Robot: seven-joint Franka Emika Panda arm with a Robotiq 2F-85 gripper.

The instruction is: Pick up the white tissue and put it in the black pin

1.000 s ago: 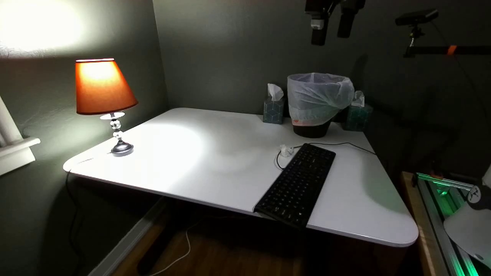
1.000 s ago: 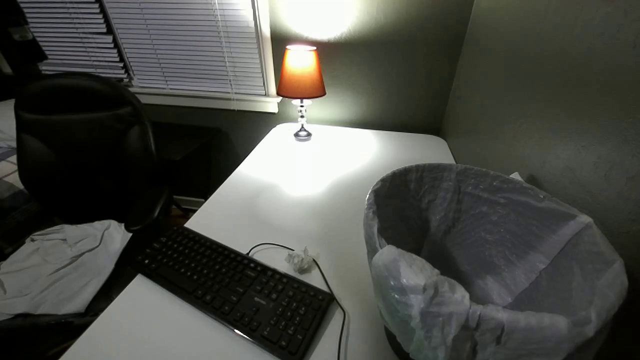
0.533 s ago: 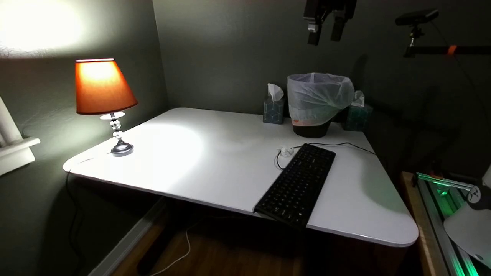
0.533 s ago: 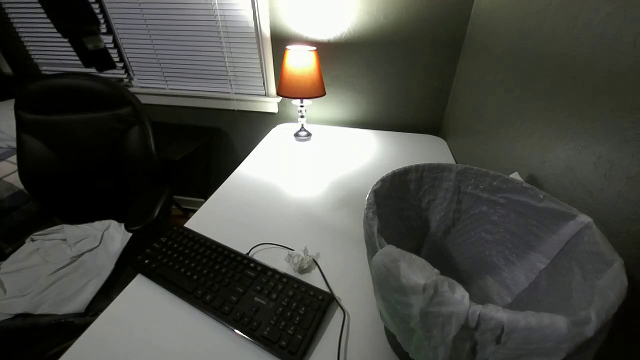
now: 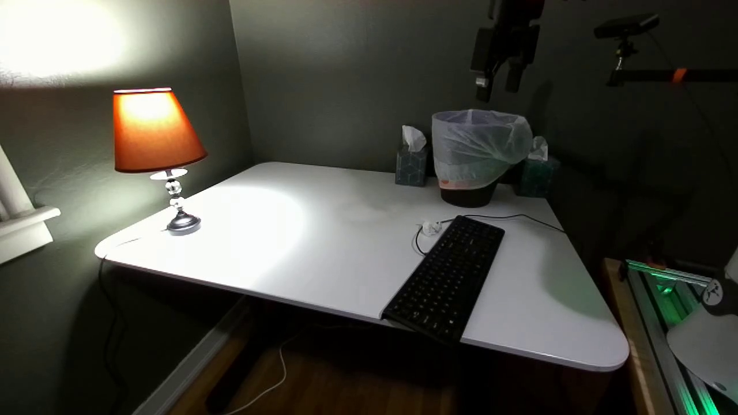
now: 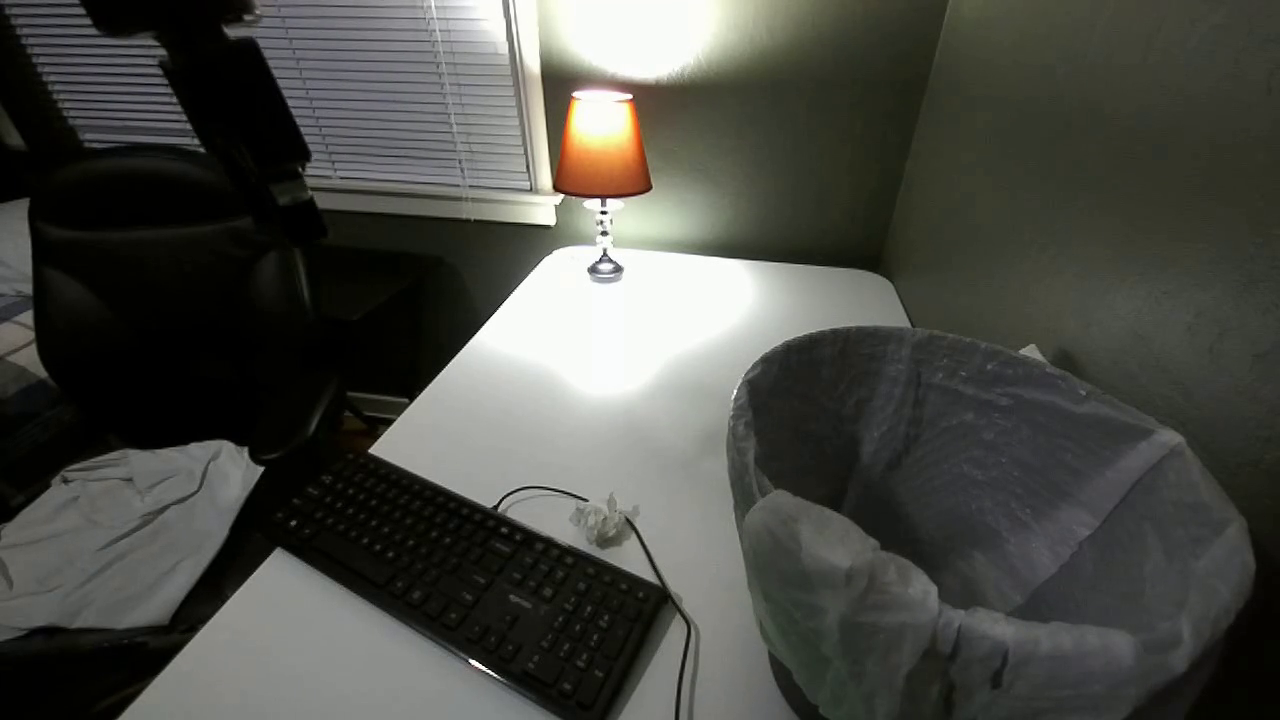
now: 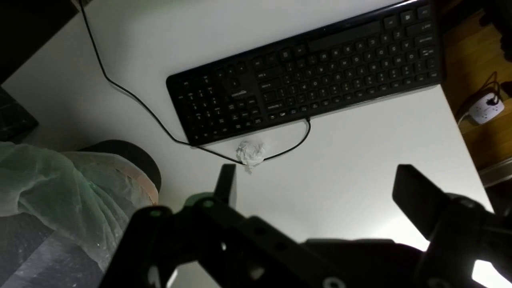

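Note:
The white tissue [image 5: 431, 228] is a small crumpled scrap on the white table, beside the keyboard's long edge and touching its cable. It also shows in an exterior view [image 6: 602, 523] and in the wrist view [image 7: 251, 153], near the left fingertip. The black pin [image 5: 468, 197] stands upright at the back of the table, with a white bag folded over its rim. It also shows in an exterior view [image 6: 840, 600] and at the lower left of the wrist view [image 7: 134, 156]. My gripper [image 5: 497, 91] is high above the table. In the wrist view its fingers [image 7: 317, 170] are wide apart and empty.
A black keyboard [image 5: 450, 276] lies on the table [image 5: 346, 242], one end over the front edge. Its cable [image 6: 665, 590] runs past the bin. Teal tissue boxes [image 5: 411, 167] [image 5: 536, 176] flank the bin. A lit lamp [image 5: 153, 132] stands at the far corner.
My gripper has moved down in an exterior view, and right and down in the other view of the scene. The tissue, bin and keyboard have not moved.

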